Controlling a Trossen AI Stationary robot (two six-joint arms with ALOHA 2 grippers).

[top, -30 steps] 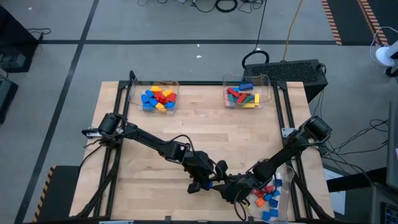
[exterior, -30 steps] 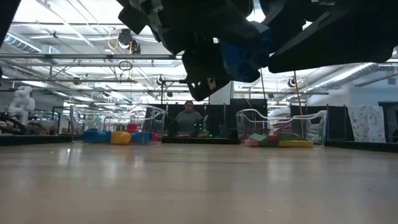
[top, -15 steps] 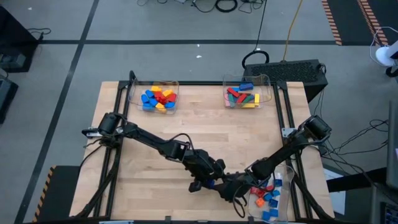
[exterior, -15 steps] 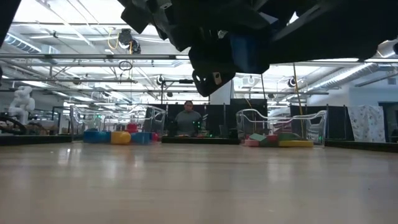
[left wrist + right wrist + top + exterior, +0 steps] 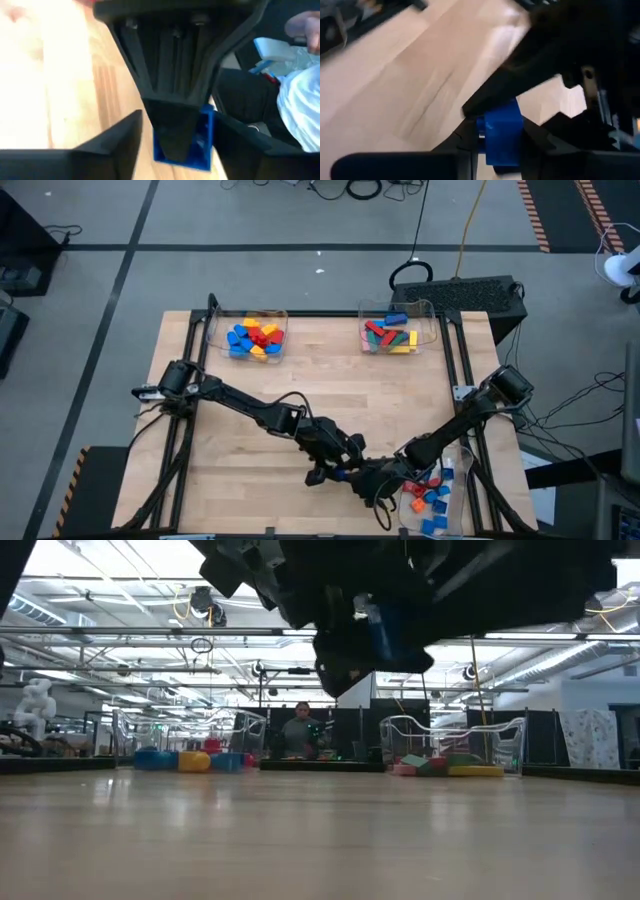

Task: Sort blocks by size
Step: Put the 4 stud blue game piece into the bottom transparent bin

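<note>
Near the front edge of the light wooden table point(image 5: 330, 380), a little right of its middle, the left pincer point(image 5: 338, 468) and the right pincer point(image 5: 372, 478) meet tip to tip above the surface, with a small blue plastic block point(image 5: 378, 632) between them. In the right wrist view the blue block point(image 5: 502, 131) sits pinched between that arm's own two dark fingers point(image 5: 462, 145), so the right pincer is closed on it. In the left wrist view the same block point(image 5: 200, 137) shows behind the other arm's finger, in the gap between the left arm's own fingers point(image 5: 117, 137), which stand apart on either side of it; the left pincer is open. The block looks short and squarish, standing roughly on end, well clear of the tabletop in the low view; its long axis cannot be told.

A clear plastic tray point(image 5: 214, 330) near the far left corner holds small blue, red and yellow blocks point(image 5: 252, 338). A second clear tray point(image 5: 432, 312) near the far right corner holds longer red, green, yellow and blue bars point(image 5: 388, 335). More loose blue, red and orange blocks point(image 5: 430, 492) lie by the front right corner.
</note>
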